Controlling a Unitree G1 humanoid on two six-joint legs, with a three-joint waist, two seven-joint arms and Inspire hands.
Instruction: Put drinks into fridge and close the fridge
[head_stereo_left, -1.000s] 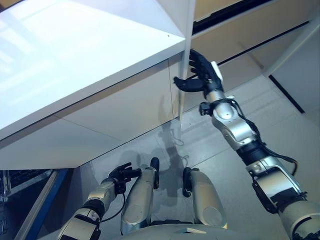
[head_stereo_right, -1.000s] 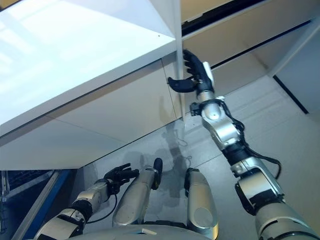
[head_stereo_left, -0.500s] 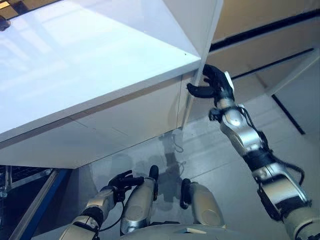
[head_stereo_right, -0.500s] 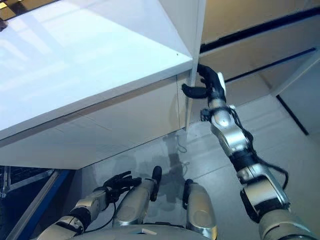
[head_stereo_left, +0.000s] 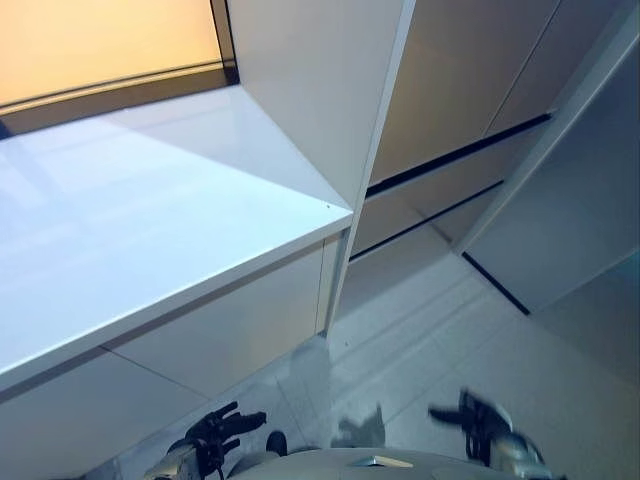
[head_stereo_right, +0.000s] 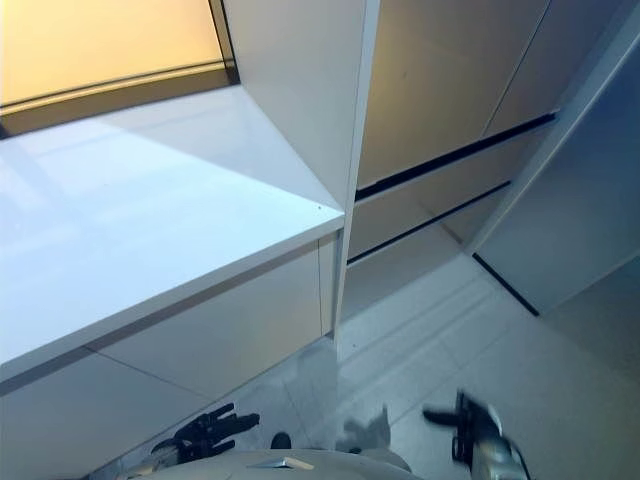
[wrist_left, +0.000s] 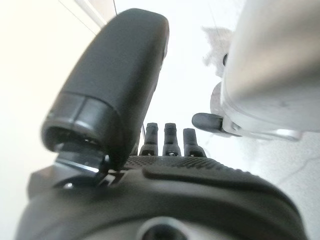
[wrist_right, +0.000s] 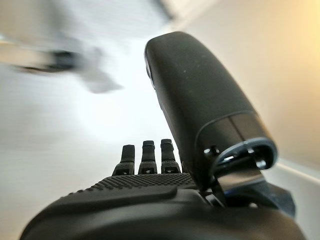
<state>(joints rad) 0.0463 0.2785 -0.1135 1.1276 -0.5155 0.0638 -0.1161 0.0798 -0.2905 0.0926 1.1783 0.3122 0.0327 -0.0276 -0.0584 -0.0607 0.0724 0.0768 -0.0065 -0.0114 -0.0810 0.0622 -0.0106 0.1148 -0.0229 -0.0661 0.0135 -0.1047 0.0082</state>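
Low at the bottom edge of the head camera's view, both robot hands hang well above the pale tiled floor (head_stereo_left: 430, 330). On the left, the left hand (head_stereo_left: 218, 432) shows its dark fingers (head_stereo_left: 240, 422) spread and loosely straight, holding nothing. Its own wrist camera confirms this: the thumb (wrist_left: 112, 90) stands out large in front, a short row of fingertips shows beyond it, and pale floor and a silver part of the robot's own body show past them. On the right, the right hand (head_stereo_left: 470, 418) is blurred, with its thumb pointing out to the side. Its wrist camera shows the thumb (wrist_right: 200, 105) raised and the fingertips (wrist_right: 148, 156) in a relaxed row, also empty.

Above the hands, a broad glossy white desk (head_stereo_left: 150, 230) fills the left and centre, its front corner jutting toward the middle of the view. Under its front edge run plain white cabinet panels (head_stereo_left: 230, 320). A tall white upright panel (head_stereo_left: 320, 90) rises from the desk's right-hand corner. Behind it stands a beige wall of cabinet fronts (head_stereo_left: 450, 90), crossed by dark horizontal gaps. At the right edge, a grey-white door or panel (head_stereo_left: 580, 220) stands at an angle to that wall.

No drinks can be seen on the desk, on the floor or in either hand. I cannot tell which of the white panels belongs to the fridge, or whether it is closed.
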